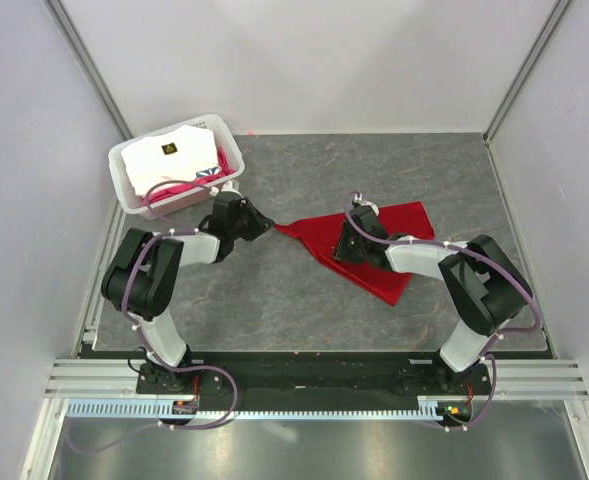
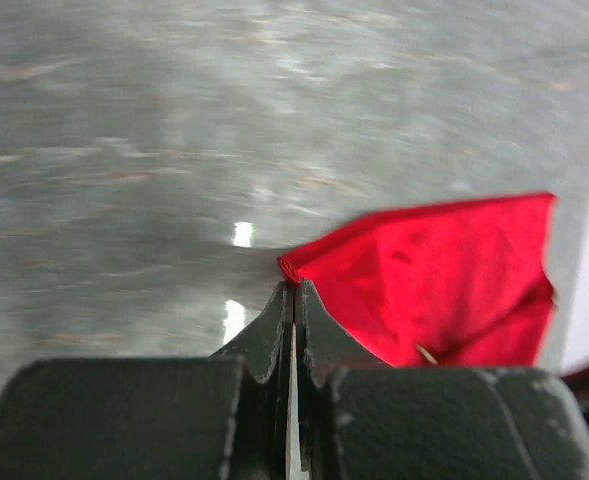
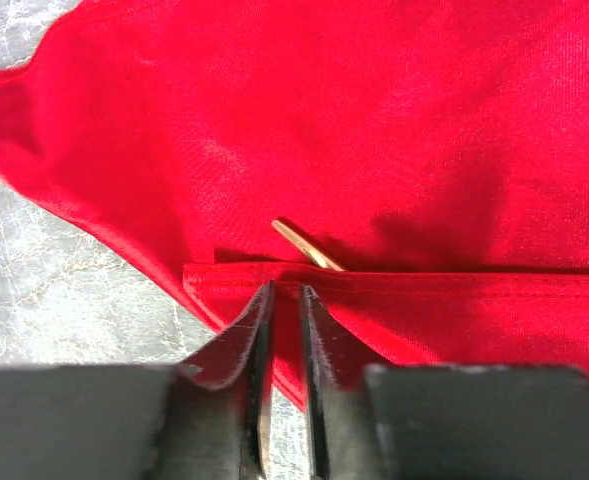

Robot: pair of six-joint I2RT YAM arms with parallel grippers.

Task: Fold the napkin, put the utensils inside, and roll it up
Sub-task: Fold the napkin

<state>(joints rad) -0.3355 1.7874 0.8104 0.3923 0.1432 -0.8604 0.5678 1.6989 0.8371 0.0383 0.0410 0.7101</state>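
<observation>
Your left arm (image 1: 159,265) bends at the elbow and reaches inward to the right, its left gripper (image 2: 294,288) pinched tight on a corner of the napkin (image 2: 444,270). Your right arm (image 1: 479,280) mirrors it, forearm pointing left and low. The right gripper (image 3: 282,295) has its jaws almost together, just parting at the cloth's folded edge.

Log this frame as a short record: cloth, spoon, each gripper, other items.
napkin: bright red soft cloth, folded, flat on grey table
spoon: small, brown, wooden; only handle tip showing at the fold
left gripper: shut on napkin's corner
right gripper: just opening at napkin's hemmed edge
other: white plastic bin with white and pink fabric, back left
</observation>
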